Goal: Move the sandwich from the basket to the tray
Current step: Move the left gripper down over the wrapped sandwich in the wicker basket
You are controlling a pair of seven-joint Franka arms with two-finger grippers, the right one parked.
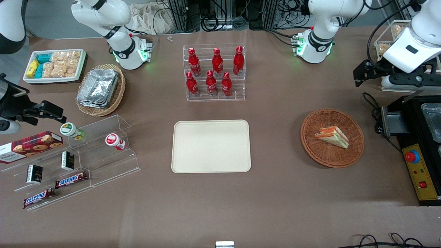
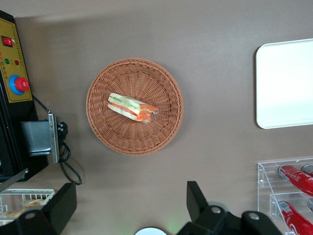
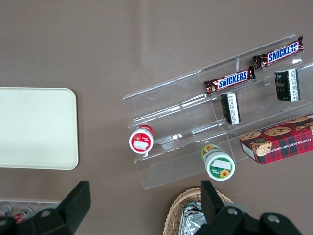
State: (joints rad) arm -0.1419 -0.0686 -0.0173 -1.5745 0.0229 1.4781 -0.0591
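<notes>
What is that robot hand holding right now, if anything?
Nothing. The gripper is open and empty, hanging high above the table. The sandwich lies untouched in the basket.

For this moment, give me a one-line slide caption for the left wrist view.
Open tool hovering above the table, apart from the round reddish-brown wicker basket holding the triangular white-bread sandwich; cream rectangular plastic tray empty.

Even overhead light, soft shadows, all views sharp.
</notes>
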